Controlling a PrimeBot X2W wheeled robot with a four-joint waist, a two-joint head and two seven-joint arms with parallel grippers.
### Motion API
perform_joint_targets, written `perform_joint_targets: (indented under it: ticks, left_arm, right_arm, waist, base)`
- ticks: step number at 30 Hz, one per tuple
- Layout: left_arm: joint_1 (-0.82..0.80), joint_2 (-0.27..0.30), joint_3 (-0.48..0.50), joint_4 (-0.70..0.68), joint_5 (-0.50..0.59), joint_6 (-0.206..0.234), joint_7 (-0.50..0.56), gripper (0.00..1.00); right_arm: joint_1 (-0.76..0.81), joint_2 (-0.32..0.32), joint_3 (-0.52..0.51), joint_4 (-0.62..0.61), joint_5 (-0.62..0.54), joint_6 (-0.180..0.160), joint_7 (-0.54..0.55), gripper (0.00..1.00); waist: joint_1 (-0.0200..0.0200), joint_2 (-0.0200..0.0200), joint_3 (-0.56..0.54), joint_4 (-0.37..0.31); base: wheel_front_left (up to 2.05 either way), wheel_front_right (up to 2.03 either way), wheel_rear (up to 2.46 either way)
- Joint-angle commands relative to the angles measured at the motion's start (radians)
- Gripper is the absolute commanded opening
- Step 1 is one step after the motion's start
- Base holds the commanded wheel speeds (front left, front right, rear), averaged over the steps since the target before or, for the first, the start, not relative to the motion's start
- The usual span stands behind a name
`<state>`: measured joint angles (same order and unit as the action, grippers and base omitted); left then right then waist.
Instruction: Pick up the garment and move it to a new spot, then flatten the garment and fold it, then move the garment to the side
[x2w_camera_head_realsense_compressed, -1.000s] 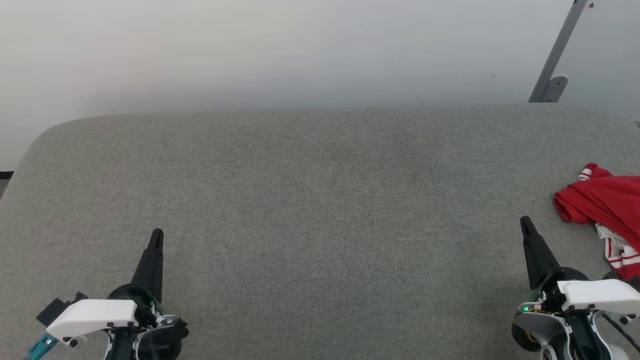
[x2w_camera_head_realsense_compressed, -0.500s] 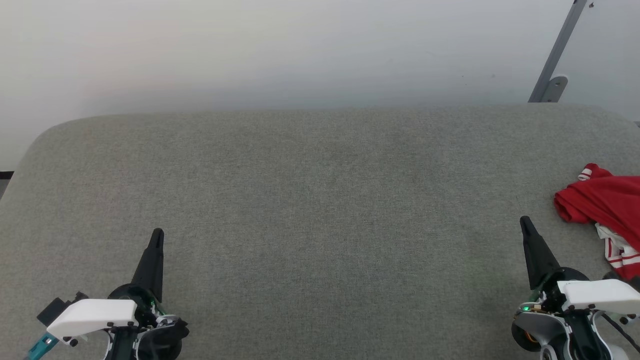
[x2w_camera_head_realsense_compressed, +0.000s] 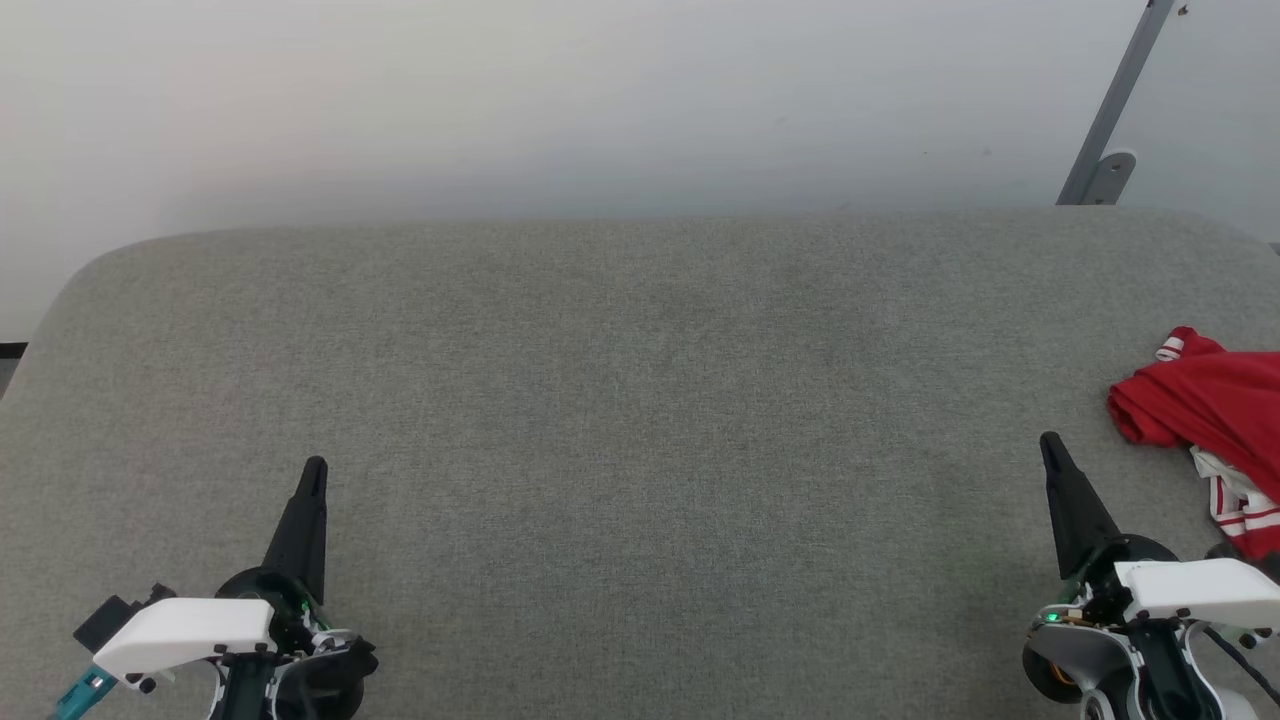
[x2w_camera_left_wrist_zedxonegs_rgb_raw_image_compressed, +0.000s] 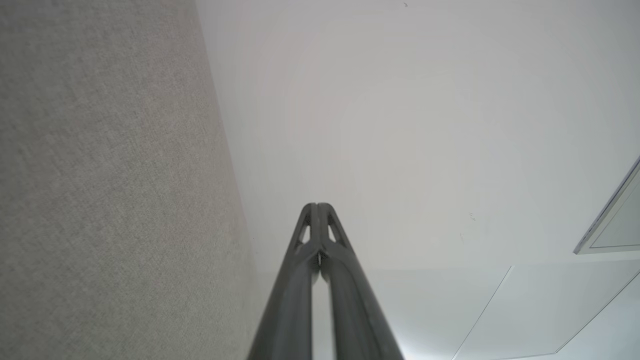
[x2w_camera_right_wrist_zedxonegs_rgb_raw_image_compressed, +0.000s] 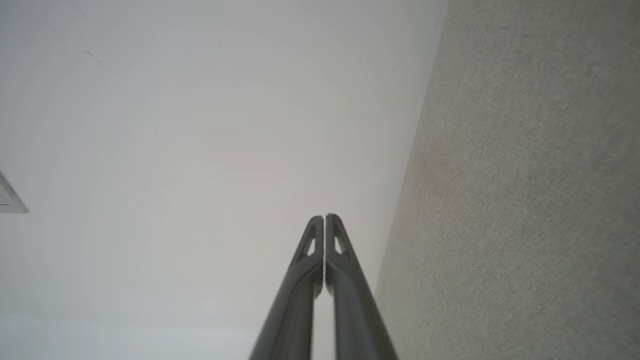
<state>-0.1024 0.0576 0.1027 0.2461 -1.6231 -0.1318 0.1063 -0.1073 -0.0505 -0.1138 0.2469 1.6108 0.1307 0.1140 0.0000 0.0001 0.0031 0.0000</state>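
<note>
The crumpled red-and-white jersey garment (x2w_camera_head_realsense_compressed: 1205, 405) was heaped at the right edge of the grey felt table (x2w_camera_head_realsense_compressed: 640, 400). The left gripper (x2w_camera_head_realsense_compressed: 315, 470) and right gripper (x2w_camera_head_realsense_compressed: 1050, 445) were pinched closed, empty; if pushed unopened, the heap could be nudged off that edge.

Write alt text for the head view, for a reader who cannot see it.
A crumpled red garment with striped white trim lies at the right edge of a grey fabric surface, partly cut off by the frame. The left gripper and right gripper rest shut at the lower corners, the right one near the garment but not touching it.
</note>
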Motion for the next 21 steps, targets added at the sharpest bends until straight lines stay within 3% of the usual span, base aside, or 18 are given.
perform_joint_targets:
  ticks: [1,21]
  left_arm:
    - [-0.012,-0.002,0.005,0.0,0.005,0.002,0.004,0.0]
    - [-0.013,-0.004,0.007,0.0,0.006,0.002,0.006,0.0]
  right_arm:
    - [-0.004,0.001,0.001,0.0,0.004,0.0,0.001,0.0]
    - [-0.004,0.001,0.001,0.0,0.004,0.0,0.001,0.0]
  waist:
    - [0.0,-0.0001,0.0,0.0]
    - [0.0,-0.0001,0.0,0.0]
  base:
    - [0.0,0.0,0.0]
    - [0.0,0.0,0.0]
